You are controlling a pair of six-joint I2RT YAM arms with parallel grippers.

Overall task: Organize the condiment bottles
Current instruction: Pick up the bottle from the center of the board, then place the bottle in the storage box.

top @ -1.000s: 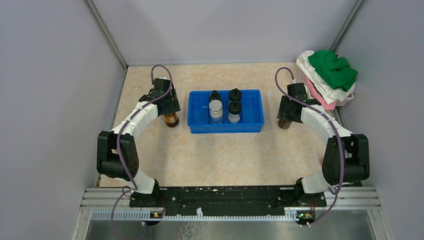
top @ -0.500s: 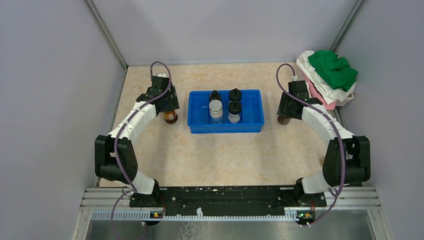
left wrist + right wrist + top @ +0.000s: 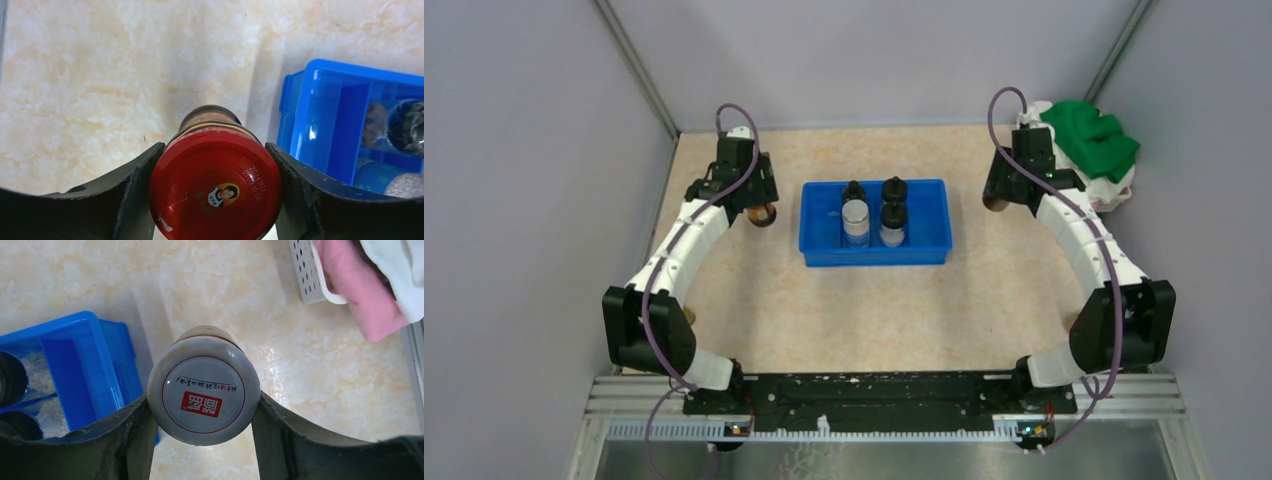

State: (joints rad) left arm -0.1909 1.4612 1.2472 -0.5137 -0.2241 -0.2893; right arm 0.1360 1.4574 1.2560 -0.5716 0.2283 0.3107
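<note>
My left gripper [image 3: 215,152] is shut on a red-capped jar [image 3: 215,185], held by its lid just left of the blue tray [image 3: 320,125]. In the top view this jar [image 3: 762,214] hangs under the left gripper [image 3: 758,205]. My right gripper [image 3: 202,400] is shut on a grey-capped jar [image 3: 204,390], right of the tray [image 3: 70,360]. From above, that jar [image 3: 994,205] shows below the right gripper [image 3: 1002,195]. Several condiment bottles [image 3: 856,218] stand upright inside the tray [image 3: 874,258].
A white basket piled with green, white and pink cloths [image 3: 1084,150] sits at the back right, close to the right arm; its corner shows in the right wrist view [image 3: 312,280]. Grey walls close in the table on three sides.
Both arms have stretched up and toward the back, each carrying its jar along. The bottles in the tray have not moved.
</note>
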